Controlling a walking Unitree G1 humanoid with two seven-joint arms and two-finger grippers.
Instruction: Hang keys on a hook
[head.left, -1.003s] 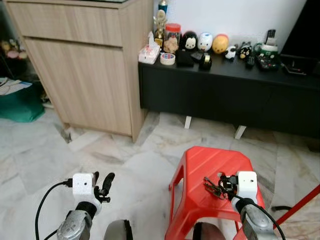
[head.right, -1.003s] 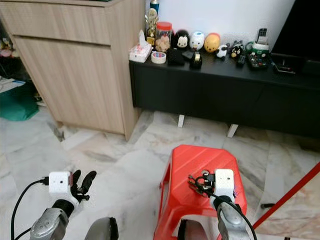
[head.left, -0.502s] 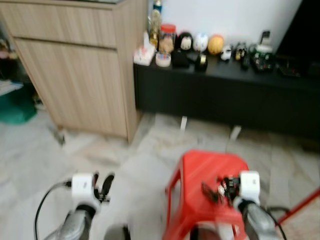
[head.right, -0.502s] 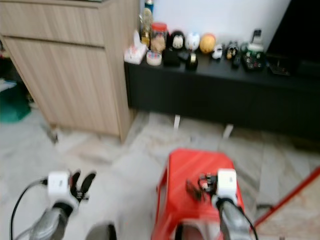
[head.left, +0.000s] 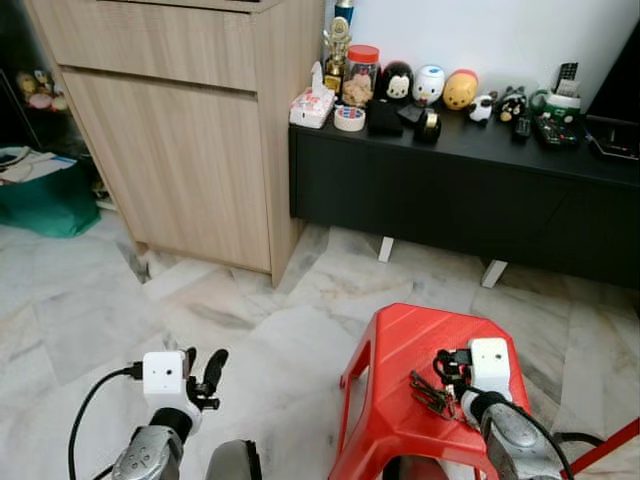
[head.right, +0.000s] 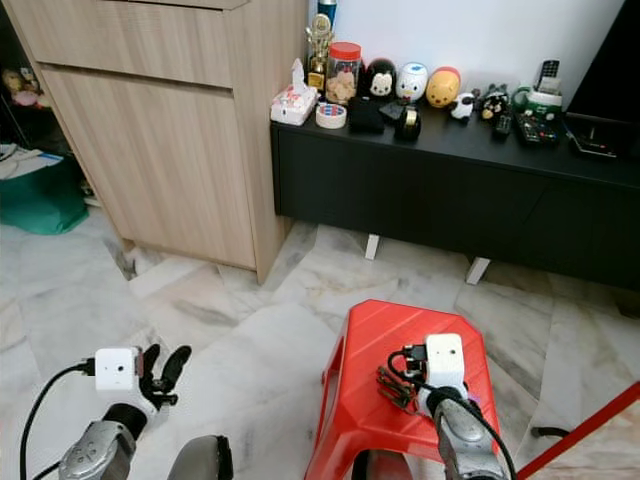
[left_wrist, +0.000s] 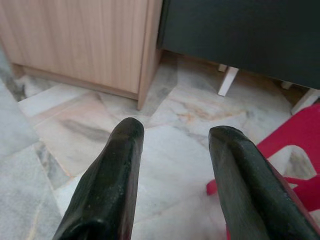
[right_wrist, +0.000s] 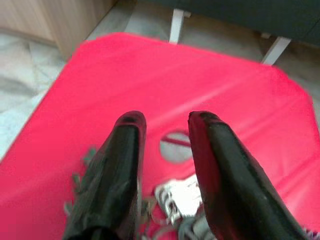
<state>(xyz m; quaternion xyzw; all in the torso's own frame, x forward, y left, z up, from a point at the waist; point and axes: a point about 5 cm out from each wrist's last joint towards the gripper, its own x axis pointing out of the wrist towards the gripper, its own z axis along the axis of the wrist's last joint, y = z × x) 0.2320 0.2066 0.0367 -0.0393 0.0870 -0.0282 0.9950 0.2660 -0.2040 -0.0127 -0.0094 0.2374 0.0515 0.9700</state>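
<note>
Judging by how things lie, the job is at its very start: the keys (head.left: 430, 392) lie in a bunch on top of the red stool (head.left: 400, 345), not yet lifted, and no hook can be made out anywhere among the wooden cabinet (head.left: 190, 120) or the dark surface (head.left: 470, 150) with its row of small toys. The right pincer (right_wrist: 165, 125) hangs just above the stool's seat, its fingers (right_wrist: 125, 150) apart with a gap between them; in the right wrist view the keys sit low between and just under the two fingers, very near but not clamped. Grasping, carrying and hanging all remain. The left pincer (left_wrist: 172, 135), also spread apart, hangs idle over the marble floor (head.left: 90, 310).
</note>
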